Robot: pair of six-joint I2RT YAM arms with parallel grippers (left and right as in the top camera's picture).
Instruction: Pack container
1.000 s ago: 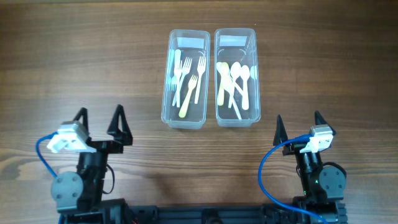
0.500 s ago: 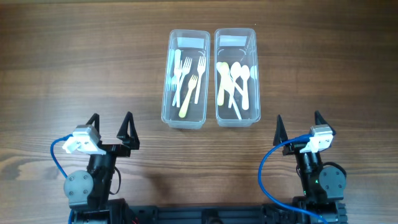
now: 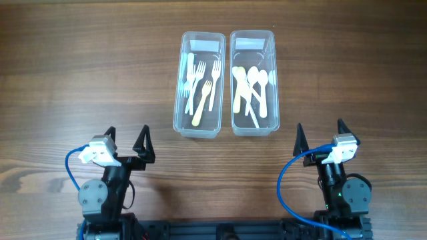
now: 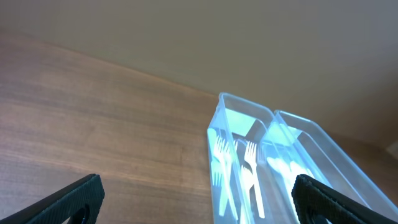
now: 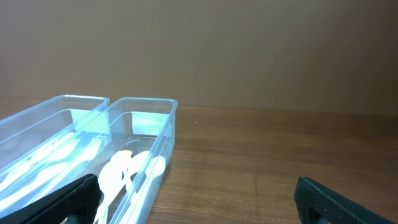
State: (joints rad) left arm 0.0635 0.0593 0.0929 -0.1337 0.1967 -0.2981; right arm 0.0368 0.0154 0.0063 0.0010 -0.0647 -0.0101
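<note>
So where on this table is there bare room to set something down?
Bare table lies left of the fork container and right of the spoon container, plus the strip between them and the left end effector and right end effector. Crowded: the containers sit side by side with hardly any gap, each holding cutlery.

You have two clear, open-topped rectangular tubs standing side by side at the far middle of the worktop (image 3: pixel 80 67). The left container (image 3: pixel 198 133) holds white and pale-yellow forks (image 3: pixel 200 83) lying lengthwise. The right container (image 3: pixel 254 131), just beside it, holds white and pale-yellow spoons (image 3: pixel 253 81), loosely overlapped.
</note>
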